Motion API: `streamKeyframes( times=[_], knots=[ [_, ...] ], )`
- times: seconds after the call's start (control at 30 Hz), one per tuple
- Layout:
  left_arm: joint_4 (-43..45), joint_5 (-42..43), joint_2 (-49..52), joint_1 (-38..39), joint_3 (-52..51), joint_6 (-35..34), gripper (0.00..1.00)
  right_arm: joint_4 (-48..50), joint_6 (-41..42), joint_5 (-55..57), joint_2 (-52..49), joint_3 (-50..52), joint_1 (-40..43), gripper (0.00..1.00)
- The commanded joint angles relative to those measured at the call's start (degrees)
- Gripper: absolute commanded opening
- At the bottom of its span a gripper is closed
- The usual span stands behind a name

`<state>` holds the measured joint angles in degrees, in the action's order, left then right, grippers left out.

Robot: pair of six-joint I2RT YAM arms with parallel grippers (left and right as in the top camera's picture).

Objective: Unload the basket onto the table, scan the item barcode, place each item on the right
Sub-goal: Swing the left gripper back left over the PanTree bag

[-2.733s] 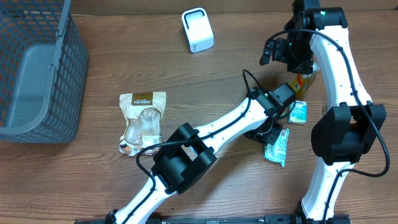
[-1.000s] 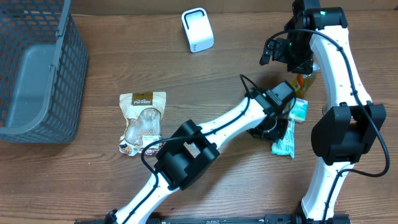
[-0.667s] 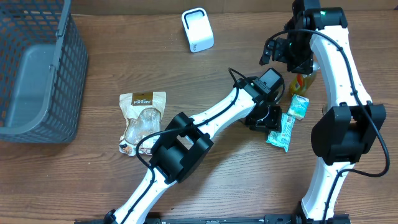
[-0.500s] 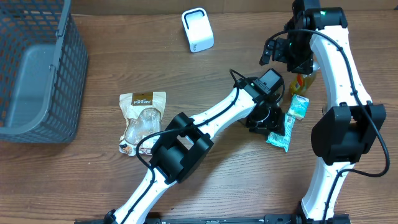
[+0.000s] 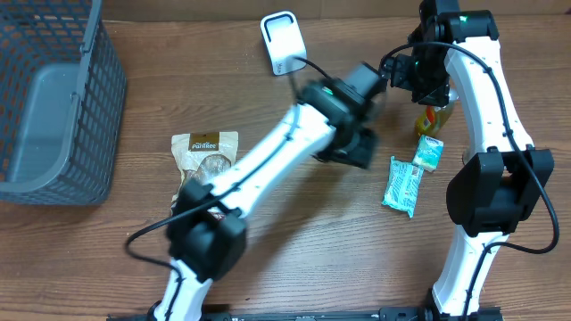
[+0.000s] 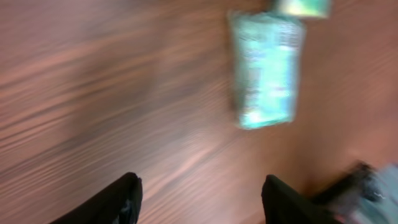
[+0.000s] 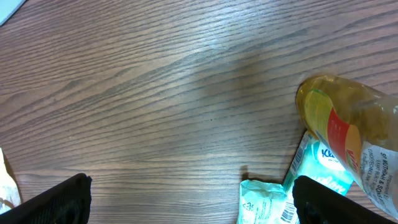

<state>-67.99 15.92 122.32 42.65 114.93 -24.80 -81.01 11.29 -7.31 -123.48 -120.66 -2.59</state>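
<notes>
Overhead, we see the teal packet [image 5: 401,185] lying flat on the counter [image 5: 268,232], just beside a small green pack [image 5: 428,153] and well apart from the white scanner [image 5: 283,42]. The left gripper [image 5: 357,148] (badly blurred) sits between packet and scanner, clear of the packet. From the left wrist, its fingers [image 6: 124,199] stand apart with only bare wood between them, so it is open and holds nothing. From the right wrist, the right gripper [image 7: 193,199] is spread wide and empty, near a bottle [image 7: 348,134].
</notes>
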Motion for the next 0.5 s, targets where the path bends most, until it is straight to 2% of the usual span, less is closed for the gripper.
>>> streamKeyframes(
  times=[0.0,0.23,0.27,0.3,0.33,0.37,0.47],
  knots=[
    [-8.72,-17.44,-3.78,-6.29,0.68,2.99,0.67,0.2,-0.48,-0.31,1.03,-1.44,0.04,1.0],
    [-18.03,-28.22,-3.54,-15.39,0.22,2.95,0.71,0.2,-0.48,-0.31,1.03,-1.44,0.04,1.0],
    [-18.67,-29.31,-3.54,-16.76,0.22,2.93,0.77,0.2,-0.48,-0.31,1.03,-1.44,0.04,1.0],
    [-19.04,-30.1,-3.54,-18.03,0.17,2.91,0.89,0.2,-0.48,-0.31,1.03,-1.44,0.04,1.0],
    [-19.17,-30.53,-3.54,-19.52,-0.02,2.91,0.97,0.2,-0.48,-0.31,1.03,-1.44,0.04,1.0],
    [-19.23,-30.53,-3.54,-20.81,-0.2,2.91,1.0,0.2,-0.48,-0.31,1.03,-1.44,0.04,1.0],
    [-19.41,-30.51,-3.54,-25.2,-0.98,1.36,1.0,0.2,-0.48,-0.31,1.03,-1.44,0.04,1.0]
  ],
)
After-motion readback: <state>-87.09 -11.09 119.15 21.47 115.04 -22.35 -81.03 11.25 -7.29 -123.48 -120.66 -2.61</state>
